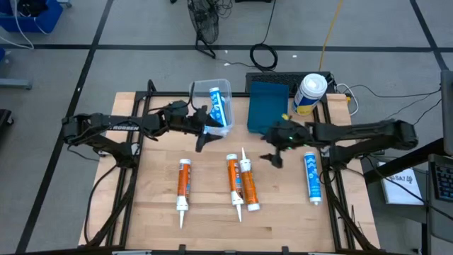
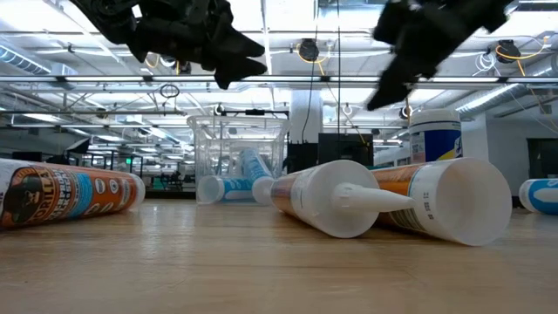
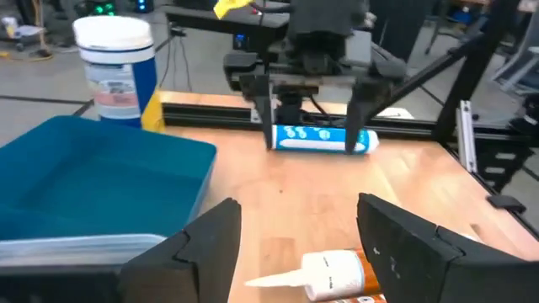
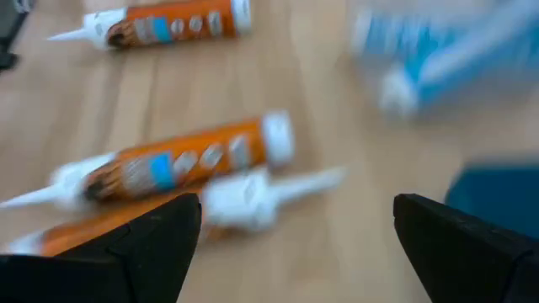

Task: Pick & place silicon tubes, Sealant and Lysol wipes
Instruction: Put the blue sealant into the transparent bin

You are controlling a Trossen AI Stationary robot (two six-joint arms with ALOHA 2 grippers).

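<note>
two blue tubes [image 1: 219,108] already lay in the clear bin [image 1: 226,86] beside my empty, part-spread left end effector [image 1: 203,134], my right end effector [image 1: 274,157] hung spread — three orange tubes [image 1: 184,184] and a blue one [image 1: 312,178] still lay lengthwise on the bench [image 1: 283,219], two orange nozzles toward its near edge, and the lysol wipes [image 1: 309,94] stood upright at the far edge.
</note>
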